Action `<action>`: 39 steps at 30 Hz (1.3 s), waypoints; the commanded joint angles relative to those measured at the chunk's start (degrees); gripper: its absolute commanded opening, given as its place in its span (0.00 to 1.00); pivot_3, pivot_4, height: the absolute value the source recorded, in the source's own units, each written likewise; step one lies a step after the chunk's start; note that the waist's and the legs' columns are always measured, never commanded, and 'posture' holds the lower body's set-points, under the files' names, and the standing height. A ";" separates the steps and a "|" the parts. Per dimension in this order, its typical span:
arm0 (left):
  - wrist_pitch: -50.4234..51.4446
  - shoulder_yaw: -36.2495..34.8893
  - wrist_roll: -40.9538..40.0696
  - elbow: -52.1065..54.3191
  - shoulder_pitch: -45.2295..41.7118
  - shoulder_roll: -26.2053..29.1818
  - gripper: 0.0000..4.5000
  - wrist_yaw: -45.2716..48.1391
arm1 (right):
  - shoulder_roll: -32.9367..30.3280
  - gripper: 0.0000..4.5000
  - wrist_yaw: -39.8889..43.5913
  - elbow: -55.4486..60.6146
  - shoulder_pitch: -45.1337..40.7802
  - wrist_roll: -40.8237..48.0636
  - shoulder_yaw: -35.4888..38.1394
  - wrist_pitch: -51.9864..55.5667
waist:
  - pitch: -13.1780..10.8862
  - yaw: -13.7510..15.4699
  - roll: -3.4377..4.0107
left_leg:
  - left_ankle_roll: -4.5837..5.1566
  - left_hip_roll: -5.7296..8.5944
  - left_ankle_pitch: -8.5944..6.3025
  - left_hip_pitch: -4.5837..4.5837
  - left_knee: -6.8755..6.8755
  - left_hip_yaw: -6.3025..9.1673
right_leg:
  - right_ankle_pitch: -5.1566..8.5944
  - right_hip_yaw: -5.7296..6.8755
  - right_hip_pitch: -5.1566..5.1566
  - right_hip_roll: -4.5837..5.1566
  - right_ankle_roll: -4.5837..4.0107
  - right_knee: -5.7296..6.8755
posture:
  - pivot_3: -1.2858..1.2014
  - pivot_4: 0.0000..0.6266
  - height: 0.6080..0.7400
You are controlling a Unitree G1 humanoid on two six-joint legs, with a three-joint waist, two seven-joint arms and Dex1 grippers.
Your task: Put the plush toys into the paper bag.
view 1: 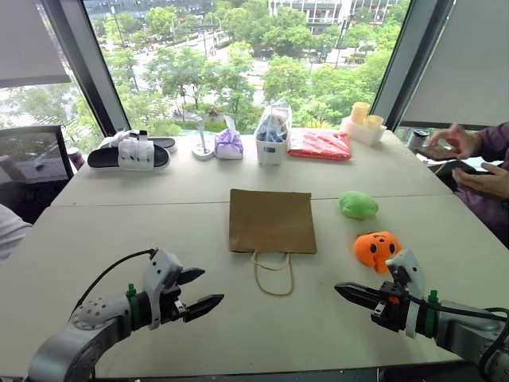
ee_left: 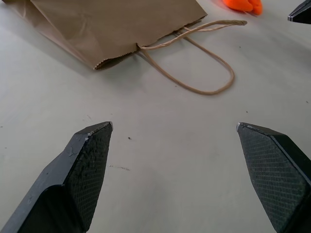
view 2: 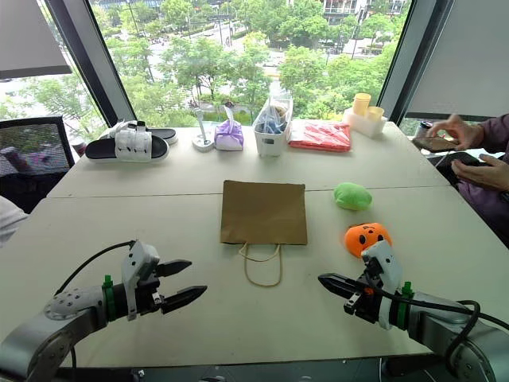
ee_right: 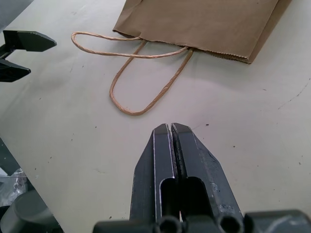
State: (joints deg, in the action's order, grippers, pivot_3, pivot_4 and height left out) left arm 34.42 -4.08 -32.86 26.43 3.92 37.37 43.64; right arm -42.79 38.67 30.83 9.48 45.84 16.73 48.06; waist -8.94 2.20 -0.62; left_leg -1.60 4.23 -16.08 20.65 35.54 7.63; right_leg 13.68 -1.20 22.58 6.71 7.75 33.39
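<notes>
The brown paper bag (view 1: pixel 271 220) lies flat in the middle of the table, its twine handles (view 1: pixel 273 274) pointing toward me. To its right rest the plush toys: a green one (view 1: pixel 358 204) farther back and an orange one with dark face marks (view 1: pixel 376 249) nearer. My left gripper (view 1: pixel 204 290) hovers open over the table, front left of the bag, nothing between its fingers. My right gripper (view 1: pixel 340 289) is shut and empty, front right of the bag, just in front of the orange toy. In the left wrist view the bag (ee_left: pixel 112 24) and handles (ee_left: pixel 204 73) lie ahead.
Along the far edge stand black-and-white slippers (view 1: pixel 131 153), a purple cloth bundle (view 1: pixel 229 144), a clear bag with blue contents (view 1: pixel 273 131), a red packet (view 1: pixel 320 145) and yellow cups (view 1: pixel 362 115). A person's hands (view 1: pixel 469 159) are at the table's right side.
</notes>
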 commanded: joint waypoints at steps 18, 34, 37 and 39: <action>-5.05 0.20 4.13 -3.69 -3.70 1.97 0.93 3.53 | 1.57 0.00 -2.49 2.47 -0.65 -0.63 -1.16 -1.22 | 0.00 -0.04 0.00 | 0.00 0.00 0.00 -0.01 0.00 0.00 | 0.00 0.00 0.00 0.00 0.00 0.00 | 0.52 0.24 1.00; -31.77 21.27 20.24 -32.61 -33.82 -9.33 0.82 21.71 | 3.66 0.00 -6.25 3.79 -3.31 -2.87 -5.07 -1.45 | -0.02 -0.04 -0.06 | 0.01 0.09 0.01 0.10 0.11 -0.02 | -0.17 0.14 0.05 -0.09 0.23 0.04 | 0.52 0.24 1.00; -34.22 21.52 20.69 -35.93 -36.36 -10.99 0.52 23.65 | 5.11 0.00 -7.81 5.79 -1.42 -2.64 -4.74 -1.56 | -0.02 -0.06 -0.06 | 0.01 0.09 0.02 0.21 0.12 0.03 | -0.18 0.17 0.12 -0.10 0.24 0.05 | 0.52 0.24 1.00; -37.00 22.12 22.28 -37.69 -37.52 -11.08 0.29 24.82 | 5.98 0.00 -8.58 6.70 -0.24 -2.97 -5.27 -1.89 | -0.02 -0.03 -0.07 | 0.01 0.09 0.02 0.22 0.13 0.06 | -0.18 0.16 0.13 -0.10 0.24 0.06 | 0.52 0.24 1.00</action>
State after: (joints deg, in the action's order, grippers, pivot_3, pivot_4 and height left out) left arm 0.31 17.67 -11.72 -10.91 -32.35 26.11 67.31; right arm -37.26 30.67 35.02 8.81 42.92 11.26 47.26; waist -8.97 2.17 -0.68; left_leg -1.59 4.32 -16.07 20.87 35.69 7.69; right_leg 13.50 -1.04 22.70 6.61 7.99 33.44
